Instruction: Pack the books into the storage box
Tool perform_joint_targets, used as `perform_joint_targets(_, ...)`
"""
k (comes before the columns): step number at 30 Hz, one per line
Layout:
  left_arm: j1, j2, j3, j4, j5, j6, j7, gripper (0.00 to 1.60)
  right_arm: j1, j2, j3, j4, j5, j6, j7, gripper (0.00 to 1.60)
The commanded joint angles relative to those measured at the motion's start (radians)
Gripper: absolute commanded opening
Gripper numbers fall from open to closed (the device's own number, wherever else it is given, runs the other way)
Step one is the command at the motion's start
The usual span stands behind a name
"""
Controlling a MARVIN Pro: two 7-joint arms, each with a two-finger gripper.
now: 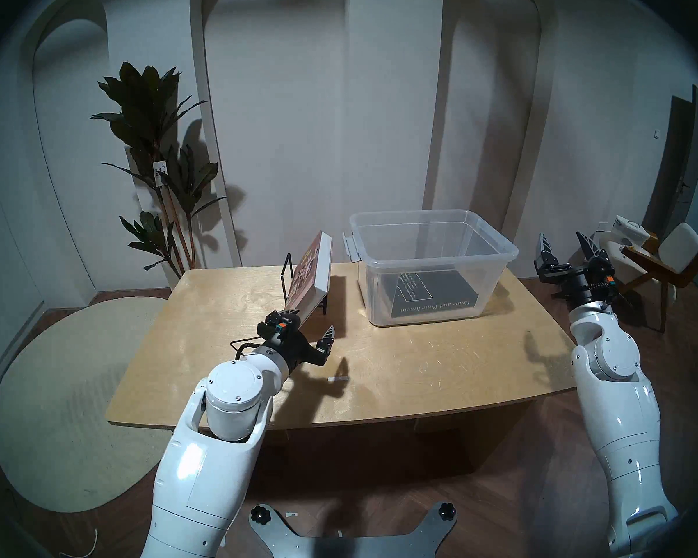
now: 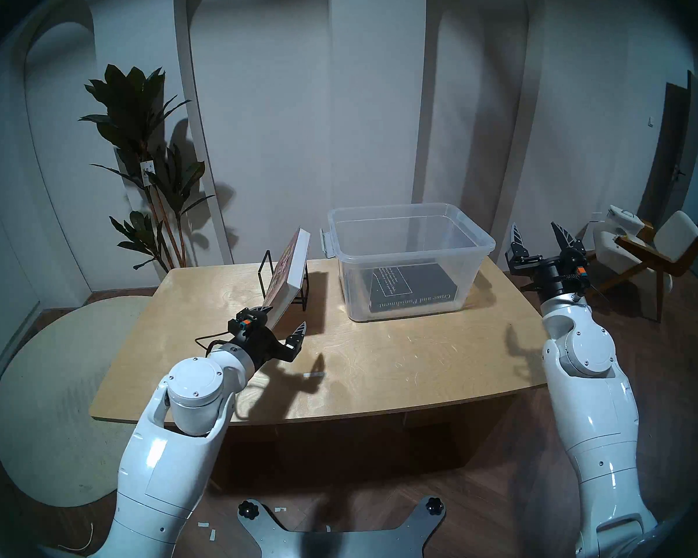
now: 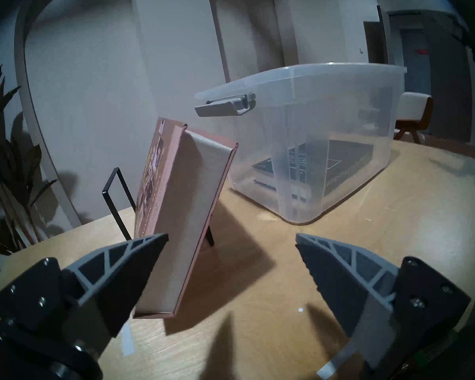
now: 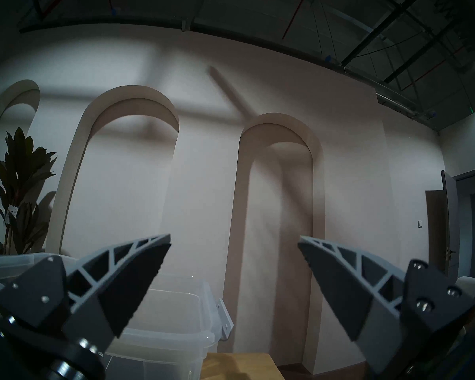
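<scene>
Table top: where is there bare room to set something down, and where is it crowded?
The table is bare along the near edge and in its near-right part, in front of the storage box. The far-left corner beyond the black wire rack is bare too. It is crowded where the reddish-brown book leans beside the box, left tool beneath it.

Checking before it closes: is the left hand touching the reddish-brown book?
Cannot tell. Left wrist view: the left hand has one finger overlapping the reddish-brown book; neither contact nor gap shows plainly.

Staged living-room set in a lab hall, arched wall niches (image 1: 496, 102), potted plant (image 1: 158, 142), round rug (image 1: 69, 404), wooden table (image 1: 399, 364), armchair (image 1: 673, 255), exposed ceiling trusses (image 4: 395, 28)
</scene>
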Motion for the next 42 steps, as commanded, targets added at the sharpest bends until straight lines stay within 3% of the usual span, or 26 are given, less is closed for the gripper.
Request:
perform_joint_targets(1, -0.001, -0.039, 0.042, -0.060, 0.102, 0.052, 0.112, 1.60, -0.013, 0.009, 0.015, -0.035, 0.028, 0.007, 0.021, 1.60)
perform_joint_targets(5, 0.017, -0.050, 0.041, -0.110, 0.088, 0.122, 0.102, 1.60, -0.014, 0.010, 0.011, -0.034, 0.030, 0.007, 0.028, 1.60)
perform_joint_targets(7, 0.004, -0.062, 0.019, -0.098, 0.032, 0.150, 0.064, 1.60, -0.010, 0.011, 0.004, -0.026, 0.035, 0.004, 0.040, 1.60)
perform_joint_targets(14, -0.028, -0.061, 0.011, -0.078, -0.014, 0.152, 0.020, 1.60, 0.014, -0.003, -0.022, 0.016, -0.009, -0.019, 0.016, 1.60)
perform_joint_targets(18, -0.060, -0.073, -0.012, -0.036, -0.072, 0.140, -0.022, 1.60, 0.042, -0.015, -0.037, 0.057, -0.070, -0.009, -0.050, 1.60)
perform_joint_targets(20, -0.078, -0.072, 0.011, 0.007, 0.000, 0.128, 0.049, 1.60, 0.060, -0.020, -0.051, 0.085, -0.089, -0.018, -0.063, 1.60)
perform_joint_targets(24, -0.087, -0.116, -0.008, 0.043, -0.005, 0.138, 0.102, 1.60, 0.061, -0.019, -0.062, 0.095, -0.095, -0.033, -0.058, 1.60)
perform_joint_targets(33, -0.020, -0.108, 0.024, -0.037, 0.058, 0.125, 0.195, 1.60, 0.065, -0.020, -0.066, 0.101, -0.103, -0.040, -0.067, 1.60)
perform_joint_targets(38, 0.006, -0.103, 0.023, -0.067, 0.060, 0.138, 0.210, 1.60, 0.066, -0.022, -0.066, 0.103, -0.108, -0.044, -0.070, 1.60)
perform_joint_targets(42, -0.014, -0.075, 0.038, -0.049, 0.074, 0.171, 0.179, 1.60, 0.067, -0.022, -0.066, 0.104, -0.109, -0.046, -0.070, 1.60)
